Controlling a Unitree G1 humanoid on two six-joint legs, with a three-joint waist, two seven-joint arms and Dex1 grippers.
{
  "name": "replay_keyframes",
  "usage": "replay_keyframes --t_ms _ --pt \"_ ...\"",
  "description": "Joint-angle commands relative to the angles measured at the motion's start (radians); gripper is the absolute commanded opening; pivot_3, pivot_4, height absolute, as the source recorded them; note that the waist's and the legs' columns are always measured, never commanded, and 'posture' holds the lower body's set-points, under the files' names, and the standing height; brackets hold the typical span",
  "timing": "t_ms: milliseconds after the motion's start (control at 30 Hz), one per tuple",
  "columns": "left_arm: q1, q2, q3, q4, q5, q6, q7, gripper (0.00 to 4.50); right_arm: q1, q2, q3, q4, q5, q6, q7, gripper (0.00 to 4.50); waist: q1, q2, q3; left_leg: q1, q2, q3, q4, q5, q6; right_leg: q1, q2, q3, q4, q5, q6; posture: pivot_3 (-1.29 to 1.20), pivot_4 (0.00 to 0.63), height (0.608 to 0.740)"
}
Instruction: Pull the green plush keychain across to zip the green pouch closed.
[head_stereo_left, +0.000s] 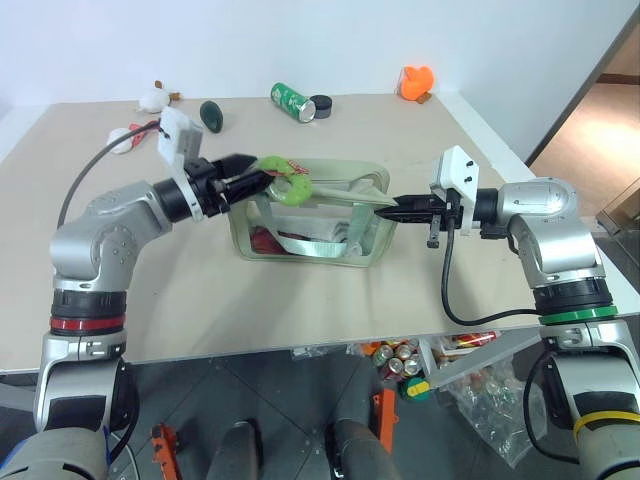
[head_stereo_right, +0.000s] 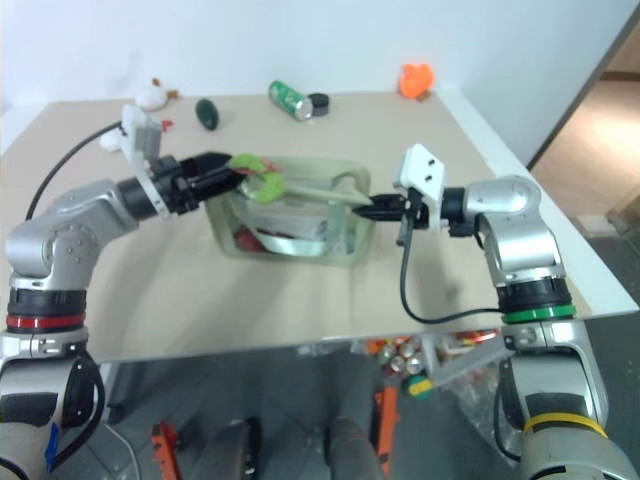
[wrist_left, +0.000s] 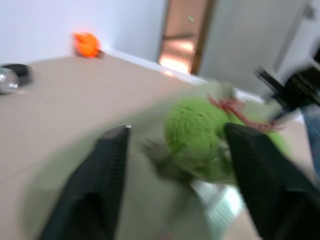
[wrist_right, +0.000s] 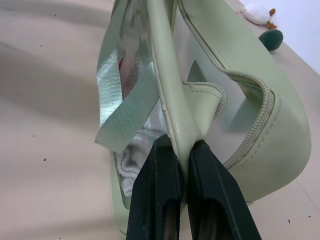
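Pouch: green pouch mid-counter, upright, top zipper partly open.
Keychain: green plush keychain at pouch's left top end.
Left fingers: spread apart, keychain between, not gripped.
Right fingers: pressed together, pinching pouch's right end edge.

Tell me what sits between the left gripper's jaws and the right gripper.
In the left eye view, the green plush keychain and the green pouch span the stretch between the left gripper and right gripper.
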Motion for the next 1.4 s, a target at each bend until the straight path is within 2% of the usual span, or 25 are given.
replay_keyframes --t_ms 33,233,400,567,667,867,1000,1233,1400 --pt "-0.033 -0.005 0.059 -0.008 -0.039 0.007 0.024 4.46 -0.025 -0.004 -0.006 -0.014 0.001 -0.012 0.002 0.00 0.000 0.000 0.000 0.000 0.000 0.000 0.000 0.000 0.000 0.000 0.000 0.000 0.000 0.000 0.000 0.00 0.150 0.740" --pt "-0.052 -0.005 0.106 0.010 -0.078 0.024 0.056 4.46 -0.025 0.000 -0.004 -0.013 -0.001 -0.012 -0.001 0.00 0.000 0.000 0.000 0.000 0.000 0.000 0.000 0.000 0.000 0.000 0.000 0.000 0.000 0.000 0.000 0.00 0.150 0.740" --pt "-0.013 0.038 0.118 -0.010 -0.084 0.020 0.027 4.46 -0.020 0.003 -0.002 -0.021 -0.002 -0.009 -0.004 0.00 0.000 0.000 0.000 0.000 0.000 0.000 0.000 0.000 0.000 0.000 0.000 0.000 0.000 0.000 0.000 0.00 0.150 0.740" --pt "0.126 0.184 0.135 -0.042 -0.087 0.020 -0.127 4.46 -0.008 0.001 -0.003 -0.033 0.002 -0.002 -0.004 0.00 -0.008 0.000 0.000 0.001 0.000 0.001 -0.002 0.000 0.000 -0.001 0.000 0.001 0.000 0.000 0.000 0.00 0.150 0.740" --pt "0.165 0.222 0.123 -0.045 -0.081 0.016 -0.159 4.46 -0.005 0.001 -0.003 -0.038 0.002 0.001 -0.006 0.00 -0.002 0.000 0.000 0.000 0.001 0.000 -0.002 0.000 0.000 -0.001 0.000 -0.001 0.000 -0.001 -0.002 0.00 0.150 0.740" --pt "0.198 0.203 0.080 -0.074 -0.062 0.008 -0.174 4.46 0.005 -0.004 -0.006 -0.055 0.007 0.012 -0.007 0.00 0.001 0.000 0.000 0.000 0.001 0.001 0.000 0.000 0.000 0.000 0.000 0.000 0.000 -0.002 -0.005 0.00 0.150 0.740" --pt "0.205 0.183 0.030 -0.075 -0.039 -0.004 -0.184 4.46 0.013 -0.009 -0.010 -0.067 0.009 0.020 -0.008 0.00 0.001 0.000 0.000 0.000 0.001 0.000 0.000 0.000 0.000 -0.001 0.000 0.000 0.000 0.000 -0.001 0.00 0.150 0.740" --pt "0.167 0.142 -0.001 0.003 0.013 -0.062 -0.186 4.46 0.031 -0.017 -0.016 -0.097 0.014 0.038 -0.013 0.00 0.000 0.000 0.000 0.000 0.001 0.000 -0.001 0.000 0.000 -0.001 0.001 0.000 0.000 0.000 -0.002 0.00 0.150 0.740" --pt "0.141 0.110 0.026 0.026 -0.003 -0.076 -0.186 3.00 0.047 -0.023 -0.020 -0.115 0.018 0.045 -0.022 0.00 0.001 0.000 0.000 0.000 0.001 0.000 0.000 0.000 0.000 -0.001 0.001 0.000 0.000 0.000 -0.002 0.00 0.150 0.740"
